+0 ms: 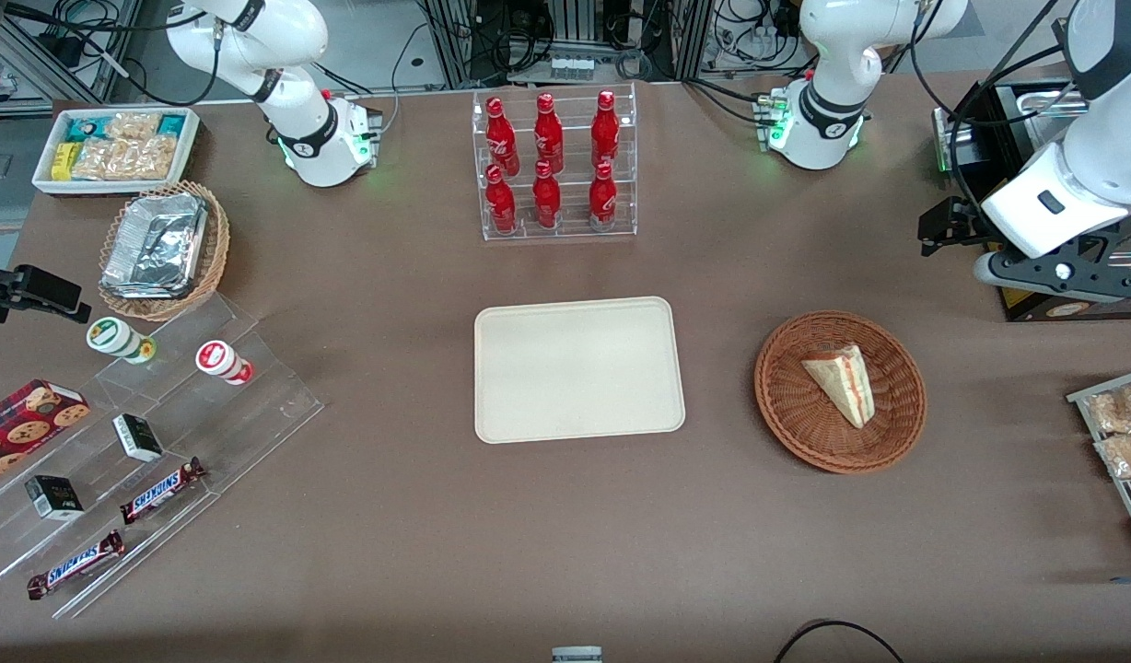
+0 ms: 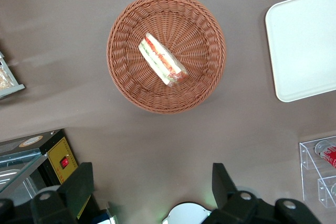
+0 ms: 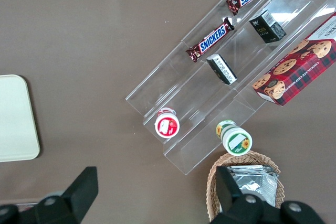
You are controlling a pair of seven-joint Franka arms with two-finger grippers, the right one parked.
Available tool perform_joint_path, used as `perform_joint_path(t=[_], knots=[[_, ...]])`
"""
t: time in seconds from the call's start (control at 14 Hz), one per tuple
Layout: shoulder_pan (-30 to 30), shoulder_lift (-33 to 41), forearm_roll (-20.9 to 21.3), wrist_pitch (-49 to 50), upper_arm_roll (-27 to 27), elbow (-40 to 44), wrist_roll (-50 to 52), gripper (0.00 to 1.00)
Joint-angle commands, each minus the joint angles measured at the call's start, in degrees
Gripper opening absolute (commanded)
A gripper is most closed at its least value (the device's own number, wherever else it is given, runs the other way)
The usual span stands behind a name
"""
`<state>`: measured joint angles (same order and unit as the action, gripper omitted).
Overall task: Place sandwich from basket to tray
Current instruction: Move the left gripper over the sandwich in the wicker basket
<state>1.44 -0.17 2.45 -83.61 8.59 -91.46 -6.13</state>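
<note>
Sandwich (image 1: 843, 380) in basket (image 1: 796, 420); jaws (image 2: 152, 192) apart above

The working arm is glossy white with a black band at its joint, black cables along it and a green light at its round base. Its claw (image 2: 152, 190) has black fingers (image 2: 77, 184) on a black body with silver screws, the fingers spread apart.

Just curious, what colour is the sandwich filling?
Red and green, between pale bread, clearest in the left wrist view: sandwich in the basket. The open gripper hangs above.

Tray (image 3: 16, 119) edge, Snickers bars (image 3: 212, 39) on clear stepped rack (image 3: 210, 103), cookie box (image 3: 299, 66)
</note>
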Motion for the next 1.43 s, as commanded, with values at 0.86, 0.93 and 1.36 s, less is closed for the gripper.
perform_joint_path(t=[0.86, 0.93, 1.36], knots=[[0.8, -1.1, -2.2, -26.5, -1.3, -22.2, 0.5, 1.0], [0.8, -1.2, -2.2, -30.1, -1.3, -24.6, 0.6, 1.0], [0.8, -1.9, -2.1, -45.8, -1.3, -34.3, 7.2, 1.0]])
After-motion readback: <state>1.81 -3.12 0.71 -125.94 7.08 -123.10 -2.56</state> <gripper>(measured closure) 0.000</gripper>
